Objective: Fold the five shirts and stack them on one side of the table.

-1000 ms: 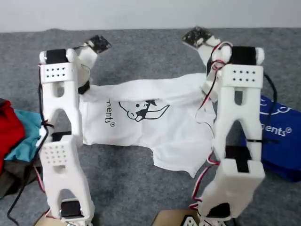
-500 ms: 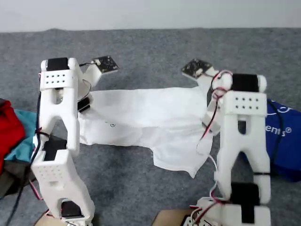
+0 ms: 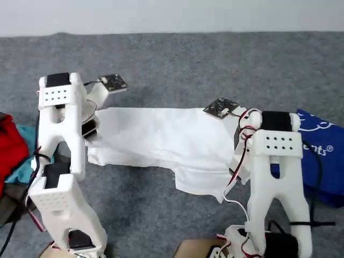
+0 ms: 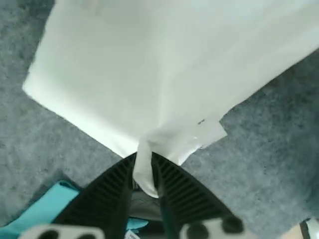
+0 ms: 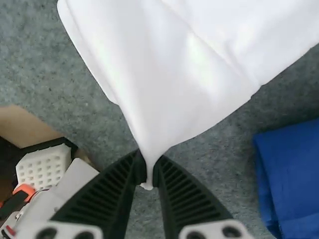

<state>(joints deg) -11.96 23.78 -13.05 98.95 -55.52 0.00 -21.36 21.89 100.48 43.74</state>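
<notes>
A white shirt (image 3: pixel 161 137) lies across the middle of the grey table, its far half folded over toward the near side so the print is hidden. My left gripper (image 4: pixel 144 174) is shut on the shirt's left edge (image 4: pixel 149 149); in the high view it sits at the shirt's left end (image 3: pixel 90 126). My right gripper (image 5: pixel 148 174) is shut on the shirt's right edge (image 5: pixel 164 114), at the shirt's right end (image 3: pixel 236 142) in the high view. A folded blue shirt (image 3: pixel 317 156) lies at the right.
A pile of red (image 3: pixel 11 145), teal (image 3: pixel 27 156) and dark shirts sits at the left table edge. Teal cloth (image 4: pixel 35 214) shows beside my left gripper. A brown board (image 5: pixel 20 129) and an arm base (image 5: pixel 45 169) lie near my right gripper.
Both grippers have pulled the shirt's far edge toward the near side, folding it over. The printed front, visible a second ago, is now covered.
</notes>
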